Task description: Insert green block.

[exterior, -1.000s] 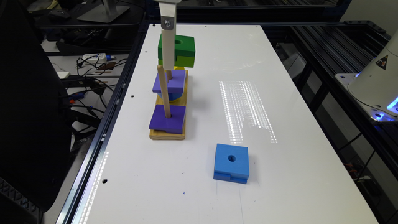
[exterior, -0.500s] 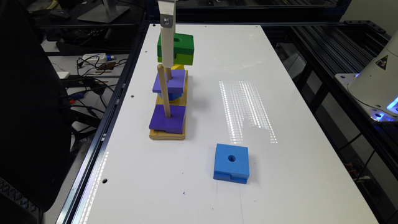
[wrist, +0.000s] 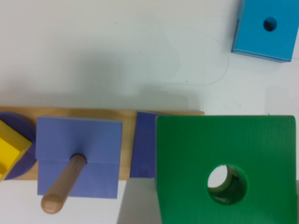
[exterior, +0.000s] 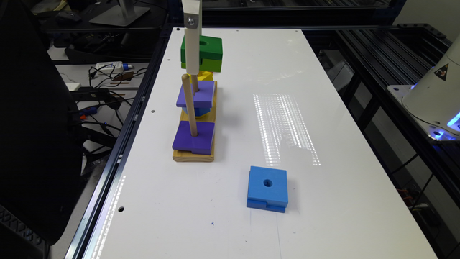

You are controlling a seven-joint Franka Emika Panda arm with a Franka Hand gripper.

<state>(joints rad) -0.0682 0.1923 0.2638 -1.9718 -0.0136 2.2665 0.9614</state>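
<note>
Wrist view looks down through the hole of the green block [wrist: 224,163], held aloft above the wooden base [exterior: 194,154]; the gripper clamps it

My exterior camera is looking down the table [exterior: 323,90]; my wrist camera is peering straight down, close; both are catching the green block [exterior: 206,48] [wrist: 224,140].

Bright overhead light floods the white table [exterior: 323,201], leaving a striped patch of glare at the centre of the exterior view, while the upper left and left edge of that frame stay dim. Shadows are soft and short, as beside the blue block [exterior: 267,189]. The wrist view is evenly lit but slightly soft, the green block [wrist: 261,140] blurring toward the lower right.
</note>
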